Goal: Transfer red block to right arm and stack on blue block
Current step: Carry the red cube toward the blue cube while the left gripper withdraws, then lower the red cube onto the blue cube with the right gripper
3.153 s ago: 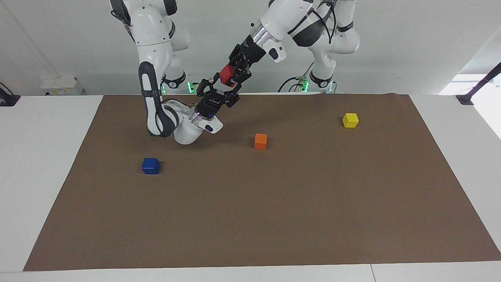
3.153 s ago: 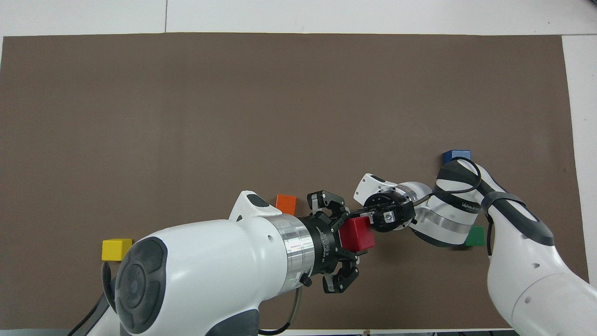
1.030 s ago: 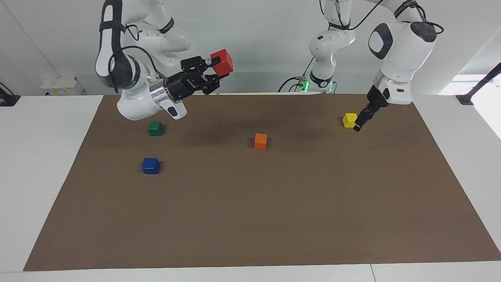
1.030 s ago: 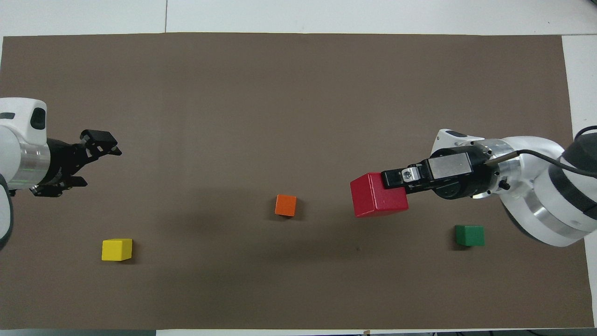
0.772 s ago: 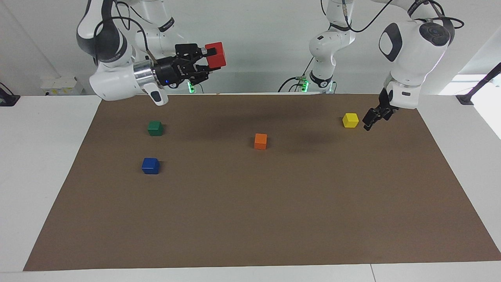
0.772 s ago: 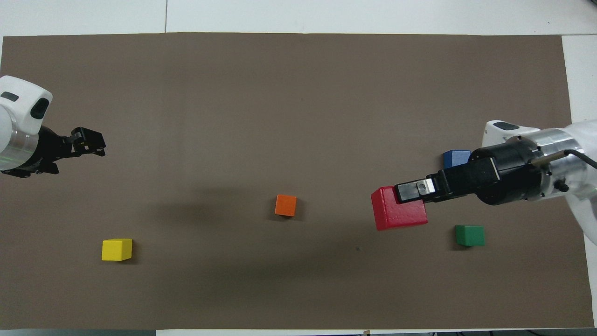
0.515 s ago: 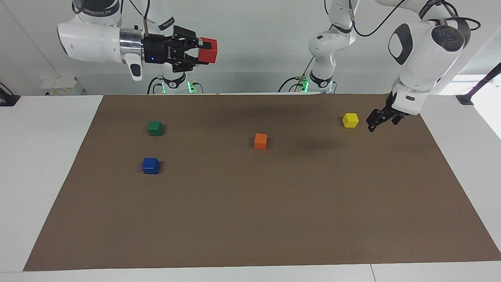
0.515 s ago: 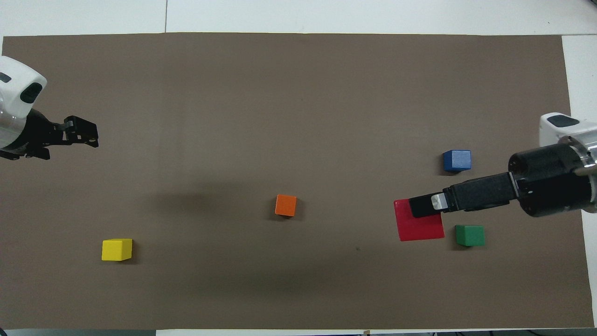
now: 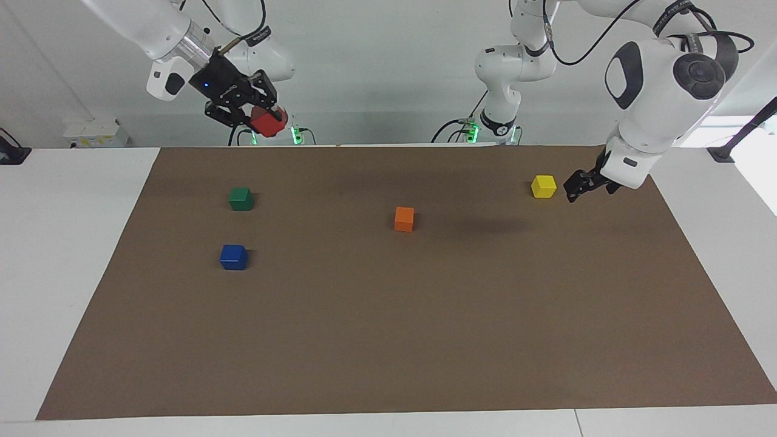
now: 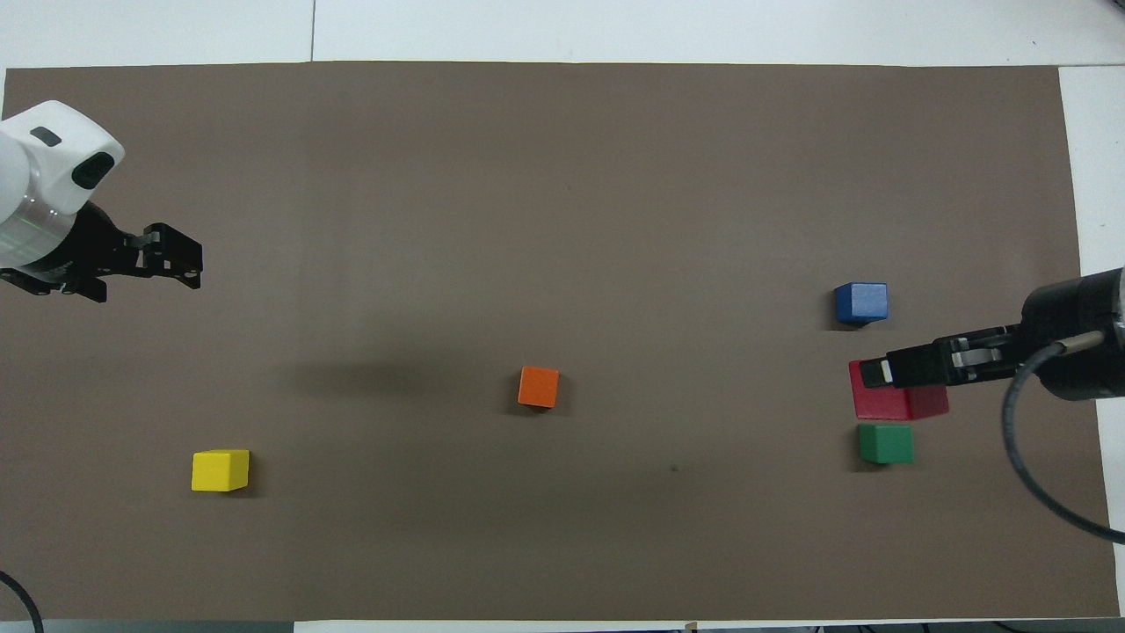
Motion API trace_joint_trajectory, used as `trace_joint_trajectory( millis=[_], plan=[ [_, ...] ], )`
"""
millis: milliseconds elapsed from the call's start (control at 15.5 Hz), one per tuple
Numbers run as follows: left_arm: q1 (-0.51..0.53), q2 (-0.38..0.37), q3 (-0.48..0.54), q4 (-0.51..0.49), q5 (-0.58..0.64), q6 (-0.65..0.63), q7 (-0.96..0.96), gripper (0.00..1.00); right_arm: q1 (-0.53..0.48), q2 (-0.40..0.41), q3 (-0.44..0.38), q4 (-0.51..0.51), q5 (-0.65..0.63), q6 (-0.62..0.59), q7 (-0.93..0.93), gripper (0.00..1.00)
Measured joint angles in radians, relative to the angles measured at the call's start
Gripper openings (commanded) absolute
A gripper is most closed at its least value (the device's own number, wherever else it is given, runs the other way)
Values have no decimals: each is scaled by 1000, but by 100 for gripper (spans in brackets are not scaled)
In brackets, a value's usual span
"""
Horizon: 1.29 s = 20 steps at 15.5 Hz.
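Handoff is done and both arms have pulled apart since three seconds ago, when the two end effectors met over the middle of the counter (image 9: 698,291) with the cube between them.

Right arm (image 9: 152,24) has swung up and back toward its own end. Its wrist, level half a second ago, is now angled down. Right end effector (image 9: 258,118) is pinching the red block (image 9: 268,122), held high in the air; in the overhead view the red block (image 10: 896,400) sits over the brown mat (image 9: 388,340) between the blue and green cubes. So the carry is under way, the descent not started.

Left arm (image 9: 661,79) has retreated to its end and waits. Left end effector (image 9: 576,185) is empty, well above the mat and away from the yellow block (image 9: 543,186); it is spread wide.

Blue block (image 9: 234,257) rests on the mat, nothing on it, toward the right arm's end, farther from the robots than the green block (image 9: 241,198). Orange block (image 9: 404,218) sits mid-mat, well apart from the rest. None of the resting cubes has moved.

Judgement: transfer half is complete; stacking remains. The red block needs to shift out over the blue one, then go straight down. The green cube is close to the path, so a low sweep could clip it.
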<state>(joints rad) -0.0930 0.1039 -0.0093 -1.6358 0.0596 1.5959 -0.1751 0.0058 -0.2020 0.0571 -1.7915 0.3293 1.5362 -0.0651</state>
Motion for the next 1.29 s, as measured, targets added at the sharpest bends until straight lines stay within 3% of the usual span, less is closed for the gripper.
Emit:
trace_joint_trajectory(
  millis=[193, 450, 579, 965, 1287],
  plan=[
    [-36, -18, 14, -19, 0, 7, 2, 100, 26, 18, 5, -35, -141, 68, 22, 0],
    [-36, -156, 16, -197, 0, 120, 14, 100, 23, 73, 2, -111, -258, 199, 115, 0],
    [-36, -191, 22, -233, -15, 159, 14, 100, 17, 129, 1, -134, -321, 251, 162, 0],
    [-36, -125, 28, -173, -49, 130, 24, 100, -44, 294, -1, -160, -400, 407, 206, 0],
    [-36, -119, 28, -153, -50, 119, 27, 100, -66, 348, -1, -197, -400, 517, 208, 0]
  ],
)
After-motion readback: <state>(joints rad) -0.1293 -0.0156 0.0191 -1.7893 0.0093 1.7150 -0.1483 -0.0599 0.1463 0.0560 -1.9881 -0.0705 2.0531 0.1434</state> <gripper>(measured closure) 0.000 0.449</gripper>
